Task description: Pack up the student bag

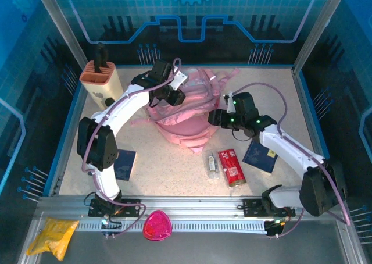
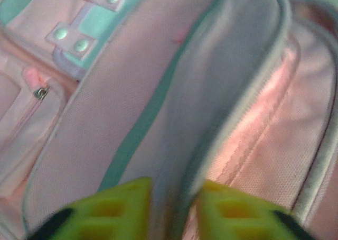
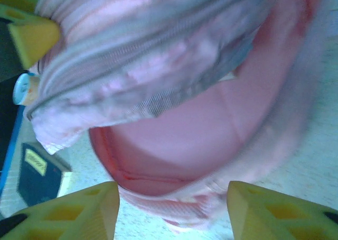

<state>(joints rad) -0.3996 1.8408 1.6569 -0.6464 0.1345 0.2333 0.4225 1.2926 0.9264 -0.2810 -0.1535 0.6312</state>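
Speckled tabletop, blue-walled, is occupied centrally by the student bag.
Pink fabric is seen crumpled; right gripper is spread apart; left gripper straddles a fold, grip not discernible.

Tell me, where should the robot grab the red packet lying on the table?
Grab the red packet across its narrow middle, coming straight down from above. It lies flat on the table, so its two long edges are probably the easiest to pinch. Careful: a small clear item lies close along its left edge in the top view, leaving little room for a finger there.
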